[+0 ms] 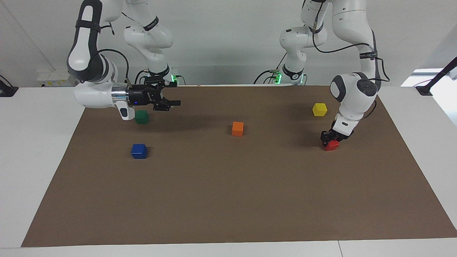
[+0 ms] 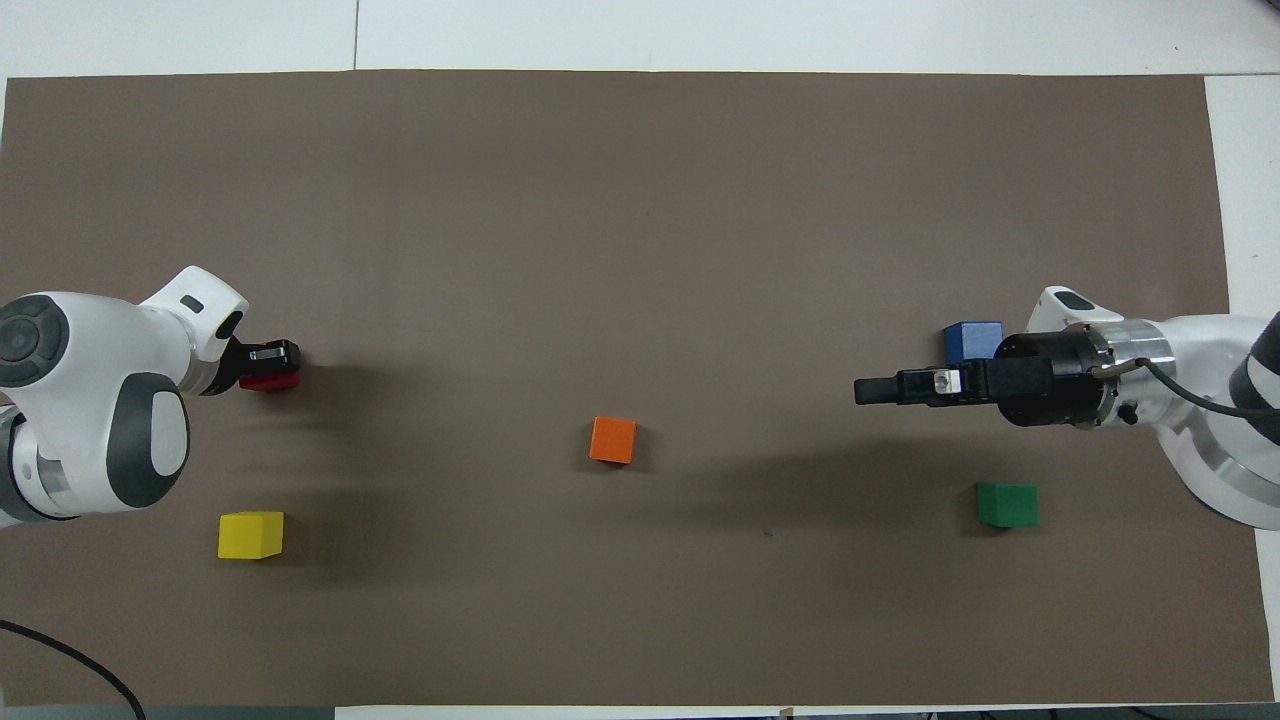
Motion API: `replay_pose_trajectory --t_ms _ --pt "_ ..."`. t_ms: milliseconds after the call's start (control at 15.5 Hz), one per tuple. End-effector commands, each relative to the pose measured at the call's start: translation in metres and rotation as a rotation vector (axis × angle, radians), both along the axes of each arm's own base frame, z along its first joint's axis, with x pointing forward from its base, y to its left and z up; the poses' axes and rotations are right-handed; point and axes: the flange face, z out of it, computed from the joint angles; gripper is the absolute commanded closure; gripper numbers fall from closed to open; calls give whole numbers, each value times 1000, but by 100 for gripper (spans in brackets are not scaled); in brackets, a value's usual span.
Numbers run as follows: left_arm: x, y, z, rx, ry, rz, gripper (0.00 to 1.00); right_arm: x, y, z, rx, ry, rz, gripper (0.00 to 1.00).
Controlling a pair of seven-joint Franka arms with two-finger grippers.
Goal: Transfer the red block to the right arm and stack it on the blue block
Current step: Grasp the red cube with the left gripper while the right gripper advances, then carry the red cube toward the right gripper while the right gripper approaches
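The red block (image 1: 332,145) lies on the brown mat (image 1: 228,200) at the left arm's end, farther from the robots than the yellow block (image 1: 319,109). My left gripper (image 1: 330,139) is down at the red block and touches or nearly touches its top; it also shows in the overhead view (image 2: 262,362), partly covering the red block (image 2: 268,382). The blue block (image 1: 139,151) sits at the right arm's end. My right gripper (image 1: 174,104), with its blue wrist light, hangs level and open above the mat beside the green block (image 1: 141,116), pointing toward the table's middle.
An orange block (image 1: 237,128) sits mid-mat between the two arms. The green block (image 2: 1007,504) is nearer to the robots than the blue block (image 2: 972,341). White table surrounds the mat.
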Motion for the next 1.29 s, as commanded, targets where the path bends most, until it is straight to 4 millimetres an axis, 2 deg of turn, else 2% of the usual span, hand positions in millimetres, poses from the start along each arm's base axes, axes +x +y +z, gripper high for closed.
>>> replay_pose_trajectory --t_ms 0,65,194,323,387,452,581,645,710,968,1226 --pt "1 -29 20 -11 39 94 100 -2 10 -23 205 24 39 0" --pt "7 -41 42 -9 80 132 100 -8 18 -25 276 41 54 0" --pt "20 -74 101 0 168 181 100 -21 41 -34 419 86 78 0" --pt "19 -104 153 -17 219 288 100 -29 53 -42 506 139 84 0" --pt "11 -120 182 -55 236 341 100 -31 58 -45 529 185 76 0" --pt "1 -127 208 -99 243 389 100 -31 62 -45 555 212 63 0" --pt "-32 -153 259 -199 257 460 100 -29 87 -49 606 235 51 0" --pt "-48 -166 277 -230 280 515 100 -28 99 -49 635 239 40 0" --pt "-62 -184 291 -252 309 593 100 -27 110 -46 654 239 30 0" --pt "-99 -241 308 -247 385 907 100 -29 141 -49 644 259 8 0" --pt "-113 -258 320 -311 484 1100 100 -39 179 -60 668 235 -30 0"
